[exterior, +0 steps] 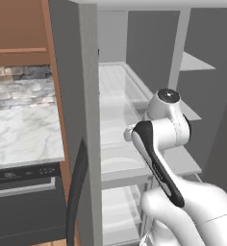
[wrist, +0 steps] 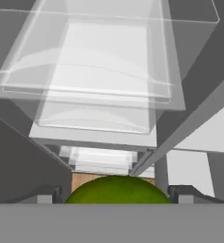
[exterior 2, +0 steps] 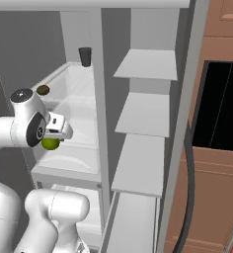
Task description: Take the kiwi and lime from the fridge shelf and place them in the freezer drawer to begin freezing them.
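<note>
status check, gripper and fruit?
Gripper shut on lime, held in front of the fridge shelf. Kiwi sits farther back on the shelf. Nothing in the way.

In the hand view the lime (wrist: pixel 117 190) shows just its upper dome at six o'clock, its lower half cut off, and the fingertips (wrist: pixel 43 195) at seven and five o'clock are stubs whose contact with the fruit cannot be made out. In the right base view the lime (exterior 2: pixel 50 144) shows as a green ball under the gripper (exterior 2: pixel 57 132), its upper part covered by the hand, and the kiwi (exterior 2: pixel 43 90) at ten o'clock is too small to show surface detail. In the left base view the fridge shelf (exterior: pixel 130 166) is partly hidden behind the arm and the grey door edge.
</note>
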Controlling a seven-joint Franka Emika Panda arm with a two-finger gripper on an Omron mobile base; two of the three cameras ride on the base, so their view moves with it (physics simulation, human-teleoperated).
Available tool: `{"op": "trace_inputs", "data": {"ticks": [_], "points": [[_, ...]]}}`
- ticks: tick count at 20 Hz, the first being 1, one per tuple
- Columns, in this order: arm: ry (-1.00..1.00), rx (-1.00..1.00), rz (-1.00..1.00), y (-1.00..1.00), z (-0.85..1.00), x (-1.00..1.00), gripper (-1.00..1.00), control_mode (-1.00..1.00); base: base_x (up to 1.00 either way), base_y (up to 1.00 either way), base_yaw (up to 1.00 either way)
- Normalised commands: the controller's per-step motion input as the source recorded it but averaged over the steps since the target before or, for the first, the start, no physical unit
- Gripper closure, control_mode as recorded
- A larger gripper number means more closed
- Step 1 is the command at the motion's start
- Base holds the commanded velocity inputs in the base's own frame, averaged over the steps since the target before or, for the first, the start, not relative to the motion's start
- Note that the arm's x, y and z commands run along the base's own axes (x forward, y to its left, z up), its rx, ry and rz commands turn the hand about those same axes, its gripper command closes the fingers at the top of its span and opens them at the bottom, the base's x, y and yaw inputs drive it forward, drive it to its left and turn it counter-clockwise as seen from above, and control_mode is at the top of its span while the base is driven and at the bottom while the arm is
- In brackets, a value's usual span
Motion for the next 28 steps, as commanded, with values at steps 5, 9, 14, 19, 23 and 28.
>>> {"op": "trace_inputs", "data": {"ticks": [5, 9, 14, 19, 23, 28], "points": [[0.00, 0.00, 0.00, 0.00, 0.00, 0.00, 1.00, 1.00, -0.75, 0.13, -0.10], [0.00, 0.00, 0.00, 0.00, 0.00, 0.00, 1.00, 1.00, -0.83, 0.31, -0.18], [0.00, 0.00, 0.00, 0.00, 0.00, 0.00, 1.00, 1.00, -0.67, 0.55, -0.30], [0.00, 0.00, 0.00, 0.00, 0.00, 0.00, 1.00, 1.00, -0.48, 0.26, -0.29], [0.08, 0.01, -0.20, -0.51, -0.06, -0.18, 1.00, -1.00, 0.00, 0.00, 0.00], [0.20, 0.03, -0.23, -1.00, -0.23, 0.14, 1.00, -1.00, 0.00, 0.00, 0.00]]}}
